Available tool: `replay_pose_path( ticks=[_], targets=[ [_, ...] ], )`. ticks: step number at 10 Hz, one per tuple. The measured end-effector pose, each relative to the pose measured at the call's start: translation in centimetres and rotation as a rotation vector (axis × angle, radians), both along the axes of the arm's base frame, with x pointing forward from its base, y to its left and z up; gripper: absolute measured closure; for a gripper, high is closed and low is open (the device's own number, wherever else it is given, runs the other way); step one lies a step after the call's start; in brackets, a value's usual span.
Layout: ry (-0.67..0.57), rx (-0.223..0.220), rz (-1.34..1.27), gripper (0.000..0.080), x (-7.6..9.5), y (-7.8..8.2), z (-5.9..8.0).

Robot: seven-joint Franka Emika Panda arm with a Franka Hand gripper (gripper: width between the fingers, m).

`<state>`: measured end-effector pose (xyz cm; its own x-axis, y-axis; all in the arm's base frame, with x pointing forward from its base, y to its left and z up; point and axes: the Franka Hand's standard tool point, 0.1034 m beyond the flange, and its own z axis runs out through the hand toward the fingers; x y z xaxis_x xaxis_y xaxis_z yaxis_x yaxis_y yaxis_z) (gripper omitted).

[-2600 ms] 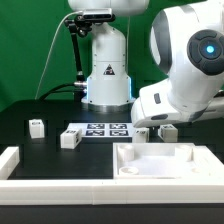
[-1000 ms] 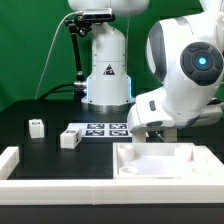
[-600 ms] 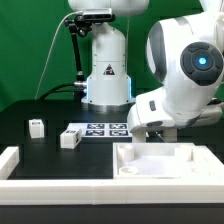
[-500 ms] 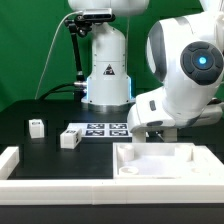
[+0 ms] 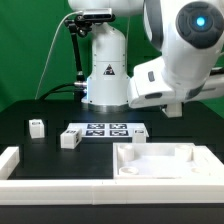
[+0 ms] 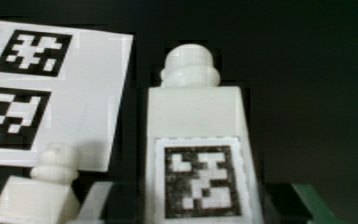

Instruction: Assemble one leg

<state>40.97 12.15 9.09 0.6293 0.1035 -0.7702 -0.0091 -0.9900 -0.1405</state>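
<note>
On the table (image 5: 45, 148), a spare leg (image 6: 48, 182) sits just beside the marker board (image 6: 43, 90). The claw (image 6: 194, 198) pinches a leg (image 6: 197, 120) tight by its tagged end, up over them.

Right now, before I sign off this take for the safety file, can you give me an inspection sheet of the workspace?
Surface: black table top; flat white marker board lies on it.
Job's things: small white plastic tagged leg up off the table; far-left leg, leg left of the board and leg right of the board rest on the table (exterior view's sides).
Clutter: large white tray-like panel; white raised border along the front.
Grippers: two-finger gripper, apparently shut on the tagged leg.
Cables: thin pale cable hanging at the back.
Surroundings: white robot base; green backdrop.
</note>
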Motion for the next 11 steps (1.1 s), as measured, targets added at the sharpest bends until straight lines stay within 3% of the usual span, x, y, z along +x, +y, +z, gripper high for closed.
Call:
replay_pose_path(
  ticks=[2,3,5,7,10,11],
  targets=[
    [-0.004,0.0,0.0,0.0509,-0.1,0.1,-0.4],
    [-0.133,-0.004,-0.018,0.0509,1.3,0.2,-0.9],
    [-0.389,-0.017,-0.037,0.0509,1.7,-0.4,-0.6],
    [-0.635,-0.006,-0.046,0.0509,5.3,-0.5,0.1],
    [-0.946,-0.007,-0.075,0.0509,7.9,-0.5,1.1],
    [-1.043,-0.007,-0.079,0.0509,7.7,-0.6,0.9]
  ],
)
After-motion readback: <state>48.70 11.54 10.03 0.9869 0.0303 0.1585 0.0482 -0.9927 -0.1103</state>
